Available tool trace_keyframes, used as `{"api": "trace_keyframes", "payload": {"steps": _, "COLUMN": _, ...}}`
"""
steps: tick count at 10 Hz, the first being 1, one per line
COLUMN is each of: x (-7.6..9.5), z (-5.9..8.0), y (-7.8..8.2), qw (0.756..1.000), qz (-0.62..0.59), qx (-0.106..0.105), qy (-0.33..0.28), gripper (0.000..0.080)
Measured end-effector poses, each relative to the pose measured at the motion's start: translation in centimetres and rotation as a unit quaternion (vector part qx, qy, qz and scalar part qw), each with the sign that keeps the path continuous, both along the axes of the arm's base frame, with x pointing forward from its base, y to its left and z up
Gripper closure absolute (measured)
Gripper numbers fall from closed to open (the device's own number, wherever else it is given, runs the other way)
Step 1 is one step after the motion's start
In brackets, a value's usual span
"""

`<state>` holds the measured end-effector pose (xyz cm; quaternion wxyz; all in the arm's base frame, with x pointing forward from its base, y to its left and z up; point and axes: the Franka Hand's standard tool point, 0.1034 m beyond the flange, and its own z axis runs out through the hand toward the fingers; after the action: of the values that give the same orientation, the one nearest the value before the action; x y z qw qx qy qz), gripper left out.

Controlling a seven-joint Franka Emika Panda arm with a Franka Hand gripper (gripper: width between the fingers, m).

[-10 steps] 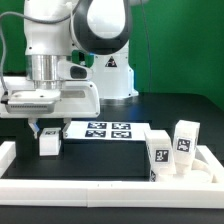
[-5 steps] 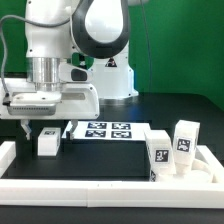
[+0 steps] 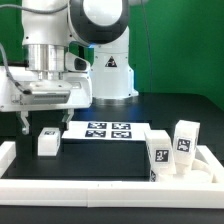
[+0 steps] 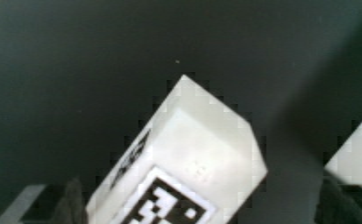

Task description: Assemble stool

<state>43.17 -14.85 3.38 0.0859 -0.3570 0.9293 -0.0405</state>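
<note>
One stool leg [image 3: 47,142] lies free on the black table [image 3: 110,160] at the exterior view's left, just beside the marker board [image 3: 98,130]. Your gripper [image 3: 44,120] hangs directly above it, fingers [image 3: 27,121] spread wide and holding nothing. Your wrist view looks down the same leg, with its black-and-white tag [image 4: 169,205] partly in sight. Other legs [image 3: 184,140] stand close together at the exterior view's right, inside the white frame rail [image 3: 90,186].
</note>
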Motion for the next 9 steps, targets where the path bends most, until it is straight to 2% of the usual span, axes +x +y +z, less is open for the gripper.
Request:
{"api": "trace_keyframes", "payload": {"steps": 1, "x": -0.2, "z": -0.5, "y": 0.1, "qw": 0.999, "qz": 0.031, "qx": -0.005, "qy": 0.011, "gripper": 0.015}}
{"api": "trace_keyframes", "payload": {"steps": 4, "x": 0.1, "z": -0.2, "y": 0.1, "qw": 0.991, "qz": 0.128, "qx": -0.022, "qy": 0.013, "gripper": 0.015}}
{"api": "trace_keyframes", "payload": {"steps": 7, "x": 1.3, "z": 1.6, "y": -0.1, "qw": 0.972, "qz": 0.231, "qx": -0.034, "qy": -0.007, "gripper": 0.015}}
{"api": "trace_keyframes", "payload": {"steps": 9, "x": 1.6, "z": 2.7, "y": 0.0, "qw": 0.945, "qz": 0.322, "qx": -0.052, "qy": -0.015, "gripper": 0.015}}
